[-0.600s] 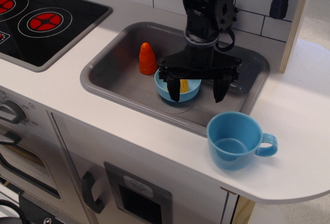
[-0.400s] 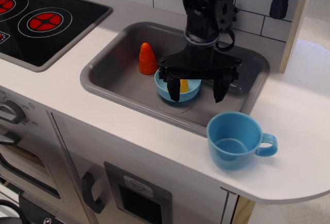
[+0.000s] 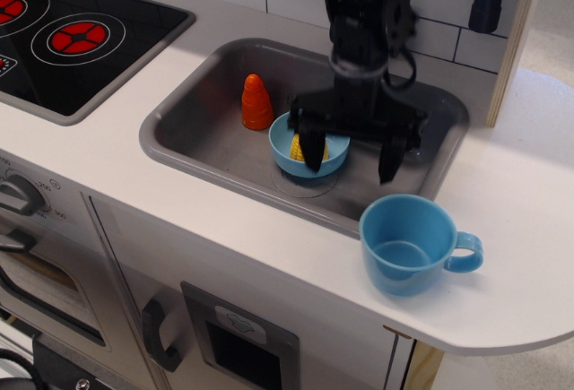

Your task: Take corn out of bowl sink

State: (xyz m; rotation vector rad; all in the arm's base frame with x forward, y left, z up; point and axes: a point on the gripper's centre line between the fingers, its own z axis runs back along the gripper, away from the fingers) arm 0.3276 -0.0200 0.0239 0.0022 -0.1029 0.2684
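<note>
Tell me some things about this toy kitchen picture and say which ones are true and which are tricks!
1. The corn is inside the bowl. True.
2. The bowl sits on the stove. False: it sits in the sink.
3. The gripper is open. True: its fingers are spread wide, one over the bowl and one to its right.
4. The orange cone is inside the blue cup. False: the cone stands in the sink beside the bowl, and the cup is on the counter, empty.
5. The gripper is holding the corn. False: its fingers are not closed on anything.
</note>
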